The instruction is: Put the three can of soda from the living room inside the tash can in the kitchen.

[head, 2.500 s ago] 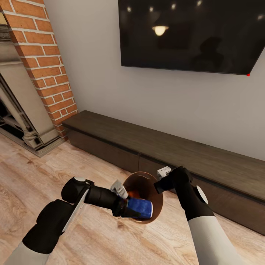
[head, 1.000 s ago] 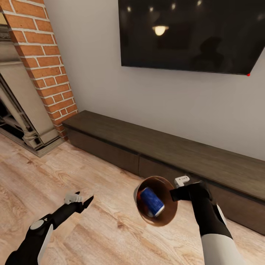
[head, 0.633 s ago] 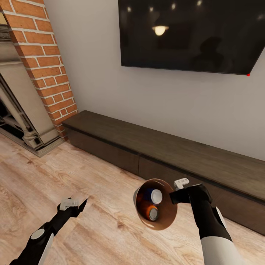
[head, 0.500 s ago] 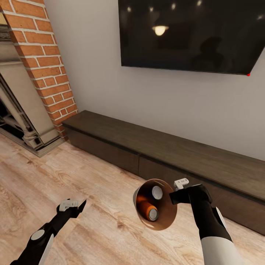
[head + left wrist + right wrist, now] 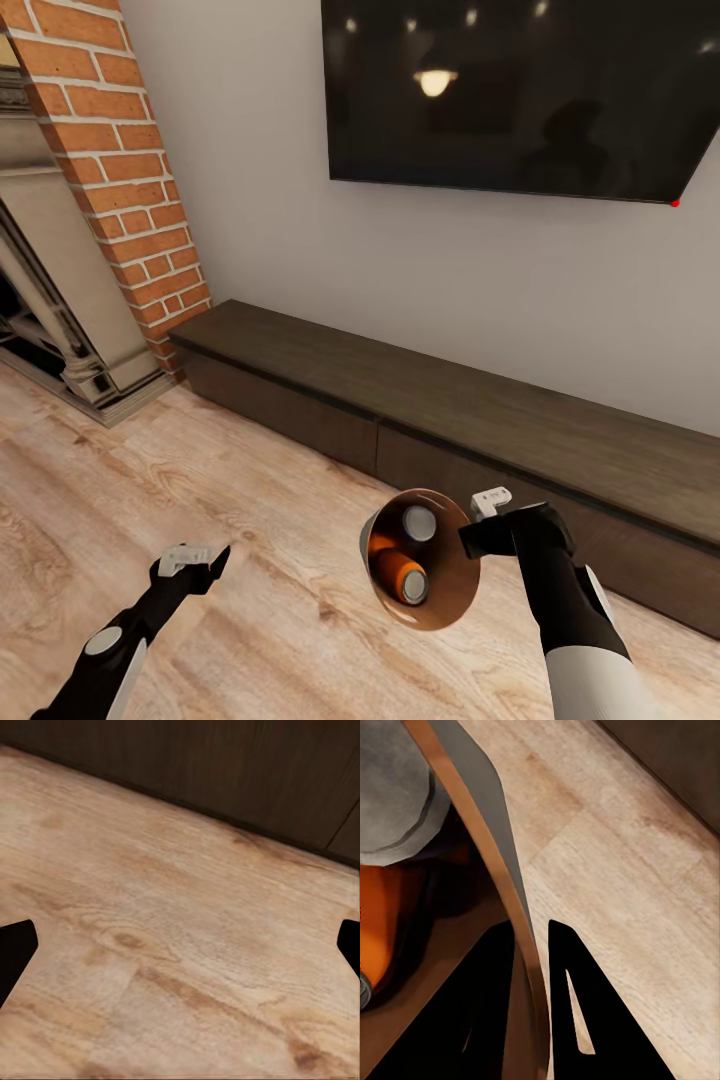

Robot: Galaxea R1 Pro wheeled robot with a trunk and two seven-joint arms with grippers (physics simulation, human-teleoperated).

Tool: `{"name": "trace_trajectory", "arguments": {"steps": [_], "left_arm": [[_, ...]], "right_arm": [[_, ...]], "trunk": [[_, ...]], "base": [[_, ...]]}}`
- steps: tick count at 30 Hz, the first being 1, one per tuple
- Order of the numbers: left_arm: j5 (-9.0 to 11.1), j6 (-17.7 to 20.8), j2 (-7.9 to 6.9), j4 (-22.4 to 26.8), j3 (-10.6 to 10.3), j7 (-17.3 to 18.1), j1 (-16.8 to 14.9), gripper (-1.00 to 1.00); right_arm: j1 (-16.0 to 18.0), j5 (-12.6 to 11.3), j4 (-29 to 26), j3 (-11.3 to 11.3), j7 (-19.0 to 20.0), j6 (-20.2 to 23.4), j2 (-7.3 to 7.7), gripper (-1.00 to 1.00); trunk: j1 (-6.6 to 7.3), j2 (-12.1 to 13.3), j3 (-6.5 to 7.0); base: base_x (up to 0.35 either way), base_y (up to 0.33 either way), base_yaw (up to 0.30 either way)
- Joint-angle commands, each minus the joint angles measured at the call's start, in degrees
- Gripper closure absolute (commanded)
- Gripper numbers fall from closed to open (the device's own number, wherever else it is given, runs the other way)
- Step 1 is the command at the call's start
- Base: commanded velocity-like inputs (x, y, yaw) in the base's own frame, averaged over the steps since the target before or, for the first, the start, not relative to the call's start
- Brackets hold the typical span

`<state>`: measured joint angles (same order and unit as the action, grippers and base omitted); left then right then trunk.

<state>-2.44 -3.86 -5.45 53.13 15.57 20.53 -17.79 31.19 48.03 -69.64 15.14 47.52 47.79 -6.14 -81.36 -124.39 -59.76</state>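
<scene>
We note the bin (image 5: 440, 600) held tilted above the wood floor (image 5: 260, 620), its open mouth turned up toward the head camera, with two cans (image 5: 400, 575) lying inside, grey tops facing out, one body orange. The right gripper (image 5: 478, 520) pinches the bin's rim (image 5: 487, 847), one finger inside and one outside. The left gripper (image 5: 190, 562) hangs spread over bare floor, well apart from the bin.
</scene>
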Motion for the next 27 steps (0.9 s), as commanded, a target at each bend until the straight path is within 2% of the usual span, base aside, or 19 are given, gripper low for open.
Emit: {"name": "trace_trajectory", "arguments": {"steps": [1,27], "left_arm": [[0.03,0.00,0.00,-0.54,0.00,-0.12,-0.02,-1.00],[0.01,0.15,0.00,-1.92,0.08,-0.94,-0.05,-1.00]], "right_arm": [[0.01,-1.10,0.01,-0.02,0.20,0.47,-0.01,1.00],[-0.07,-1.17,0.10,-0.11,0.28,0.48,-0.31,1.00]], "trunk": [[0.00,0.00,0.01],[0.00,0.00,0.01]], "base": [[0.000,0.000,0.000],[0.000,0.000,0.000]]}}
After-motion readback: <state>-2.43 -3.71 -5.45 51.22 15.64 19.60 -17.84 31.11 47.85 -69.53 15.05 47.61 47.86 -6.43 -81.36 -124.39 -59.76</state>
